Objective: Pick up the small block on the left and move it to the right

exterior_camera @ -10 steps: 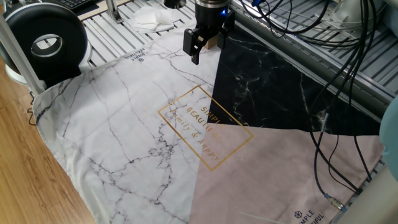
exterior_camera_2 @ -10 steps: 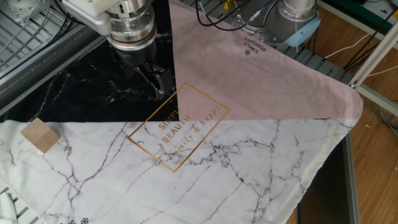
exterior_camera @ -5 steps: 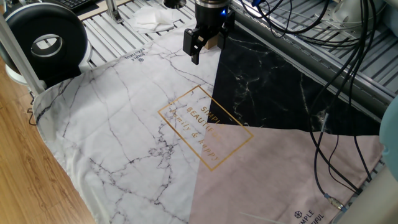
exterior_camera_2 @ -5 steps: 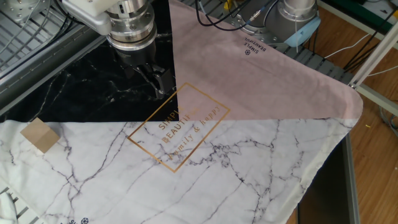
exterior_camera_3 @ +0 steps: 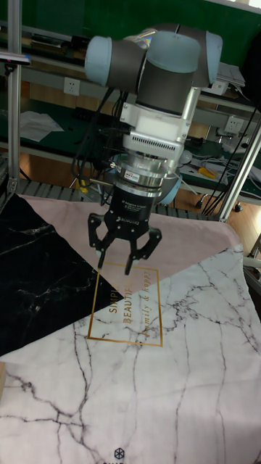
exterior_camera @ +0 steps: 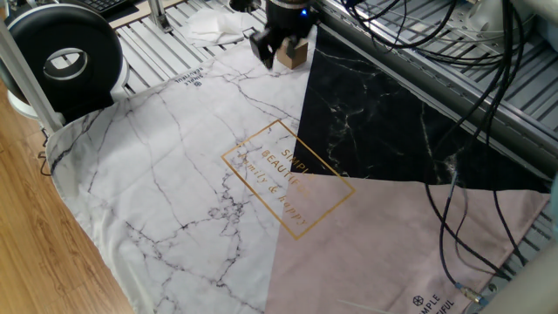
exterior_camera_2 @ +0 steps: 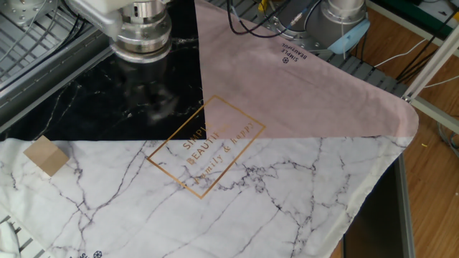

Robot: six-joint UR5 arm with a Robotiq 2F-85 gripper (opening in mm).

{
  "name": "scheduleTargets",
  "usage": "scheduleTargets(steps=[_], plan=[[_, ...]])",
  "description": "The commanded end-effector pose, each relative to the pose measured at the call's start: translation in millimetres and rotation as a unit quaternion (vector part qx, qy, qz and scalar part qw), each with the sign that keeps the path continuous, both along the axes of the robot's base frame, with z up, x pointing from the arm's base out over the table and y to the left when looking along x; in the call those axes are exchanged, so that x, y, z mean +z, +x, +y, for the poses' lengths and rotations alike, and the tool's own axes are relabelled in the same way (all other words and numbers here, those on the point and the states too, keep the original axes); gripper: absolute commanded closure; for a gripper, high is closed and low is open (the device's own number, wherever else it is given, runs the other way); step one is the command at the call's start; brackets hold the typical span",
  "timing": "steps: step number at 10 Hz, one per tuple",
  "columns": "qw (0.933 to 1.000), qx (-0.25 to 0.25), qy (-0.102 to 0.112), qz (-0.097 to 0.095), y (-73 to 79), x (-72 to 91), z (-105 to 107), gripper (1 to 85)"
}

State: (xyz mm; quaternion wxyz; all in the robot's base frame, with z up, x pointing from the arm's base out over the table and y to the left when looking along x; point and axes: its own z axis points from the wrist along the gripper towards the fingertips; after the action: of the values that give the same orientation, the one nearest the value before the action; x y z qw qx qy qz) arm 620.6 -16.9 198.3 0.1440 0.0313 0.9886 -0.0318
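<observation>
The small block (exterior_camera: 293, 54) is a plain tan wooden cube on the white marble part of the cloth (exterior_camera: 174, 174), at the far edge beside the black patch. The other fixed view has the small block (exterior_camera_2: 46, 156) at the far left. My gripper (exterior_camera: 264, 46) hangs just in front of the block in one fixed view, above the cloth. In the other fixed view the gripper (exterior_camera_2: 159, 100) is a motion blur over the black patch, well right of the block. The tall fixed view shows the gripper (exterior_camera_3: 124, 254) open, fingers spread, nothing between them.
A round black device (exterior_camera: 65, 54) stands at the far left corner on the slatted table. Crumpled white paper (exterior_camera: 218, 26) lies behind the cloth. Black cables (exterior_camera: 471, 105) hang over the right side. The arm's base (exterior_camera_2: 343, 18) stands beyond the pink patch.
The arm has moved toward the block's side of the table and is blurred in motion in the other fixed view. The block has not moved.
</observation>
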Motion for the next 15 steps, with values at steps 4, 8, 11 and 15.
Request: scheduleTargets(steps=[4, 8, 11, 15], plan=[[0.9992, -0.013, 0.001, -0.038, 15.4, 7.3, -1.0, 84.3], [0.9987, 0.005, 0.037, 0.034, -19.9, -6.1, 19.8, 84.3], [0.9968, -0.001, 0.064, 0.048, -26.9, -7.2, 33.1, 84.3], [0.9993, 0.012, 0.014, 0.034, -19.2, -5.8, 9.7, 84.3]])
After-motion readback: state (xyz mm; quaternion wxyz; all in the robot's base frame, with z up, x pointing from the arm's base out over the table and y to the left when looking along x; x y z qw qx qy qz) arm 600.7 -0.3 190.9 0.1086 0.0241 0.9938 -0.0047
